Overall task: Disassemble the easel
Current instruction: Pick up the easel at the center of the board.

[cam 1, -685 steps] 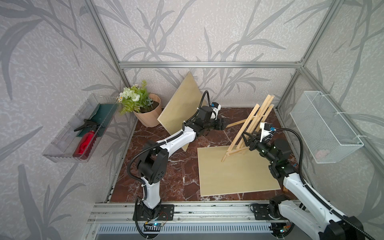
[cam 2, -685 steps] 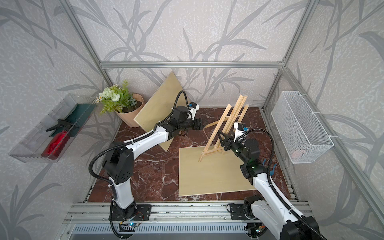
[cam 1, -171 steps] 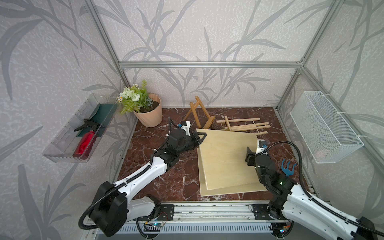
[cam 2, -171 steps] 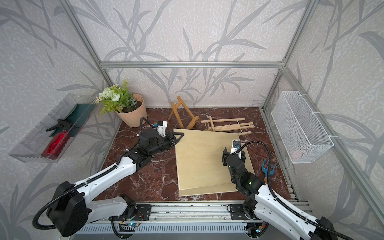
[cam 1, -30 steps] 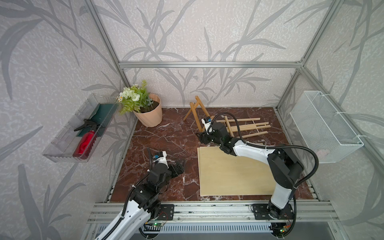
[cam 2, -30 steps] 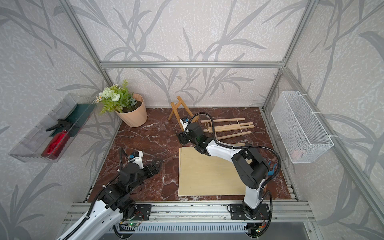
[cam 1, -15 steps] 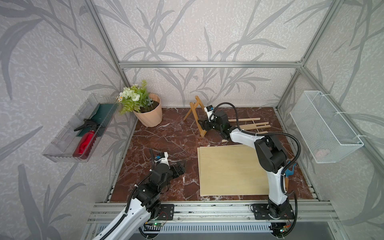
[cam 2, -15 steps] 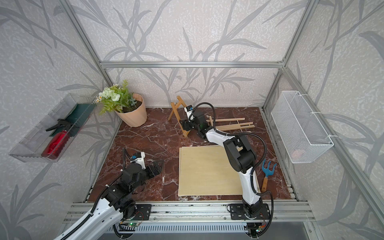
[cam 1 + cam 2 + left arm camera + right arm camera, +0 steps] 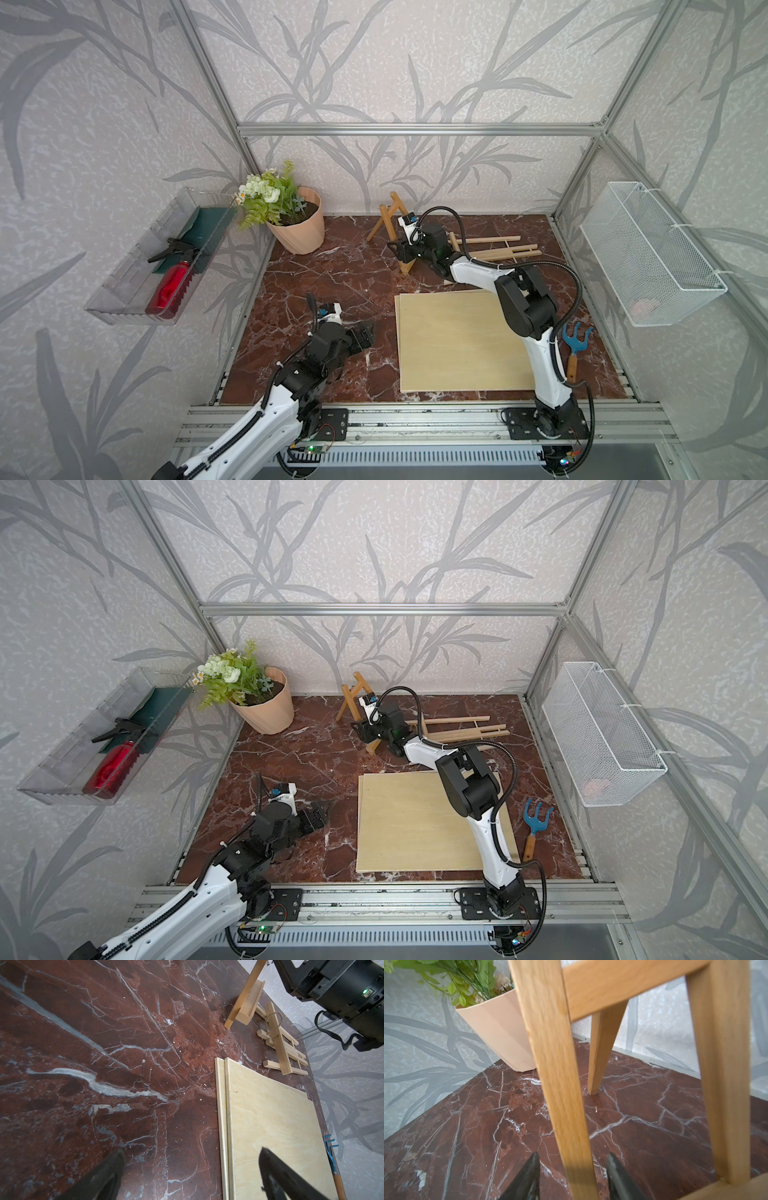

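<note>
while the small easel stands near the back wall beside the flower pot, the right gripper straddles its front leg with fingers apart, a gap on each side. the left gripper hangs wide open over the marble floor, near the stacked boards.

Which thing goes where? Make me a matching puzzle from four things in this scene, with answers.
1 standing easel
2 wooden boards
3 blue hand rake
4 red spray bottle

A in the clear wall tray
B stacked flat on the table
C leg between the open fingers of the right end effector
D lying beside the boards

Pairs: 1-C, 2-B, 3-D, 4-A
</note>
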Motion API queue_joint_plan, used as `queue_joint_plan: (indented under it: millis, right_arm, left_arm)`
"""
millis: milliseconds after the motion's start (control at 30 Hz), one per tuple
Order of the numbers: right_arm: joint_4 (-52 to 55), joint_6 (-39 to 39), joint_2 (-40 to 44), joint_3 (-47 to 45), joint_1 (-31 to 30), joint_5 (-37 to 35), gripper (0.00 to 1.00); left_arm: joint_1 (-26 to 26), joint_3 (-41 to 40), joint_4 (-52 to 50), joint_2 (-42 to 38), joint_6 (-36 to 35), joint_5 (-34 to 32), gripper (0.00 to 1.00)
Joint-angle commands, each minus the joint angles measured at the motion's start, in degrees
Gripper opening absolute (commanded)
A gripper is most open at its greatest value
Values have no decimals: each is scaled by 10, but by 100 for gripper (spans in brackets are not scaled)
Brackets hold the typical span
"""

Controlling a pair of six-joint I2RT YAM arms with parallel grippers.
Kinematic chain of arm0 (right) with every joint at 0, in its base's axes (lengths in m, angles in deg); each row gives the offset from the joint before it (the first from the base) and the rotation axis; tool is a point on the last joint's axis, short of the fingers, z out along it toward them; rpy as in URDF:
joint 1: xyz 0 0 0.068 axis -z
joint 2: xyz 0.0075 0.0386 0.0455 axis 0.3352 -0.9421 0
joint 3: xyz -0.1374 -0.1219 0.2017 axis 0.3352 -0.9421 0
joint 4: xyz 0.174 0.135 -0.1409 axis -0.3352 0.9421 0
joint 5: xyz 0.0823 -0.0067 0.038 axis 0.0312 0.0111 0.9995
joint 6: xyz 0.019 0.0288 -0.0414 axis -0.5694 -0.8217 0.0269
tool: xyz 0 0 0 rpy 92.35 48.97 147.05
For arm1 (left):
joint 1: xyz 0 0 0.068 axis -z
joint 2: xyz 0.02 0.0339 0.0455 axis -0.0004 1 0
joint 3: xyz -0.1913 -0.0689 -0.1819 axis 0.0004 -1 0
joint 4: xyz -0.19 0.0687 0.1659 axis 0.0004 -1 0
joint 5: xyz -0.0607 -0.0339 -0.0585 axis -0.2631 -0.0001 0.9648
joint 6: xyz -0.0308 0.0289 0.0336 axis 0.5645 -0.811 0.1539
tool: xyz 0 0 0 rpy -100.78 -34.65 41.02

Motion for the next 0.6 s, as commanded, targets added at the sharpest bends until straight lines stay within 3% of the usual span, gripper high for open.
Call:
queue_joint_plan:
  millis: [0, 567]
  right_arm:
    - [-12, -2, -16, 17, 4, 7, 45]
    - [-49, -11, -14, 26, 5, 65, 8]
  left_arm:
    - [0, 12, 5, -5, -12, -13, 99]
    - [0, 16, -38, -50, -26, -51, 99]
